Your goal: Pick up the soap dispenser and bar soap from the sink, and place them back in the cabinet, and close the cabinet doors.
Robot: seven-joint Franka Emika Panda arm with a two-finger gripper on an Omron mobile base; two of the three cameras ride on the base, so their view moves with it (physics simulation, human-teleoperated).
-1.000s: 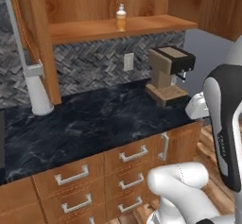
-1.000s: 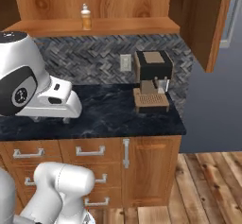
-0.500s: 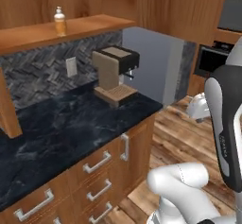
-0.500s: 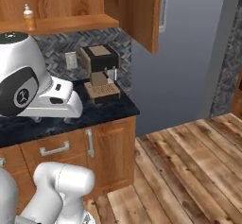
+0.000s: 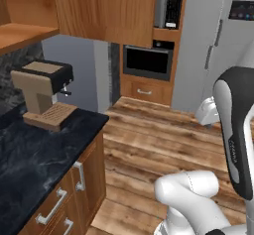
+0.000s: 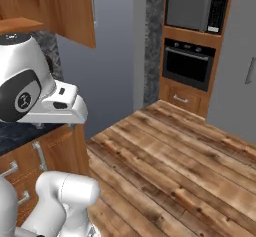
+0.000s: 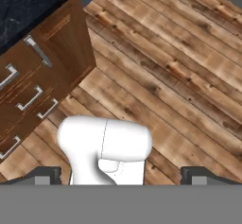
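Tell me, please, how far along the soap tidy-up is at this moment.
Done: nothing I can confirm. In hand: nothing; the gripper is open and empty, facing the wooden floor beside the lower drawers. Left: the cabinet door stands open above the counter, so closing remains; whether the soaps are shelved I cannot tell.

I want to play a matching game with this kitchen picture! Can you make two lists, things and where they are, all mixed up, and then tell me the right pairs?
Things:
1. coffee machine
2. microwave
3. oven
4. gripper

Places or states:
A. built into the wooden column, under the microwave
B. standing on the dark marble counter
C. open, pointing down at the wooden floor
D. at the top of the wooden column

Pairs: 1-B, 2-D, 3-A, 4-C
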